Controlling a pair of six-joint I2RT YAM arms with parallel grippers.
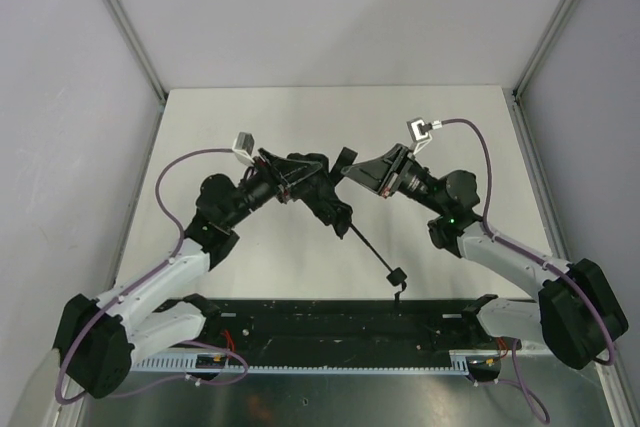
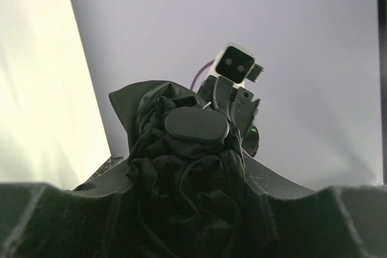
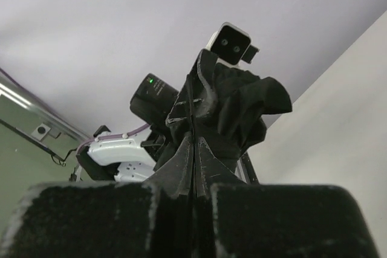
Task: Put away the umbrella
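The black umbrella [image 1: 328, 203] hangs in the air between both arms, its canopy bunched up. Its thin shaft runs down-right to the small handle [image 1: 395, 275], with a cord below it. My left gripper [image 1: 303, 180] is shut around the crumpled canopy. In the left wrist view the fabric [image 2: 193, 173] fills the gap between the jaws, and the round top cap [image 2: 196, 124] faces the camera. My right gripper [image 1: 349, 169] meets the canopy from the right. In the right wrist view its jaws [image 3: 195, 149] are pressed together on a thin edge of the umbrella fabric [image 3: 242, 107].
The white table [image 1: 250, 127] lies under the arms, with grey walls on three sides. A black rail [image 1: 340, 322] runs along the near edge between the arm bases. Each wrist view shows the other arm's camera [image 2: 236, 63] close ahead.
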